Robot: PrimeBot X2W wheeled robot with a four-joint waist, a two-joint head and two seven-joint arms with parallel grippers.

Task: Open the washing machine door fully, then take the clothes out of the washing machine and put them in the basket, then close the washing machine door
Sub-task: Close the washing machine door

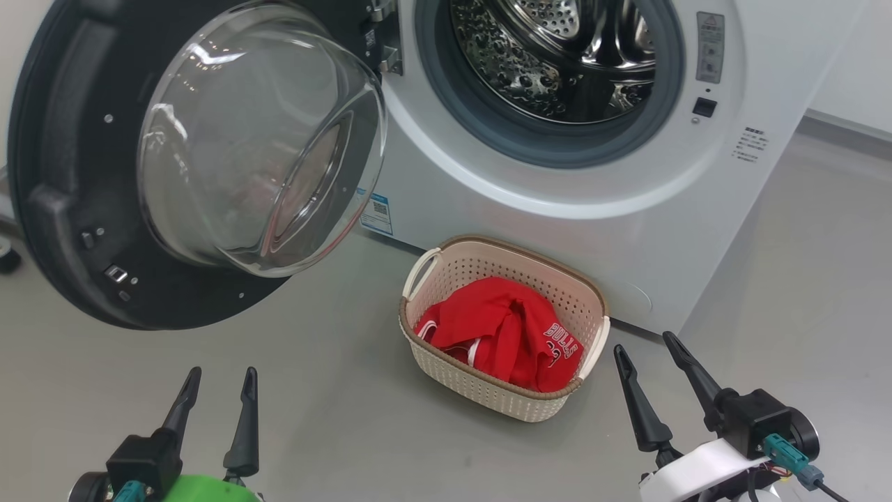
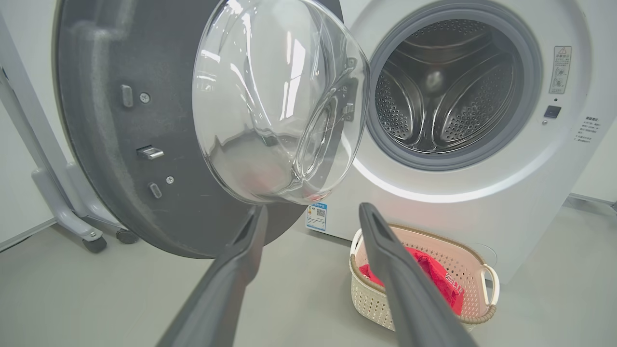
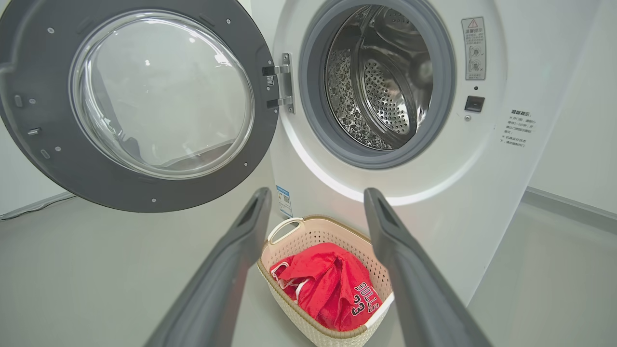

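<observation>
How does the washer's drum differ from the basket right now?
The drum is bare steel and empty; the cream plastic basket holds the red clothes. The drum opens sideways inside a grey rubber ring; the basket opens upward with a brown rim. The drum sits raised in the washer; the basket stands on the floor. Both have perforated walls.

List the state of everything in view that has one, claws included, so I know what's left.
washing machine door: swung wide open
washing machine: opening uncovered, drum looks empty as far as visible
clothes: bunched inside the basket
basket: upright on the floor in front of the machine, holding the clothes
left claw: open, empty
right claw: open, empty
</observation>
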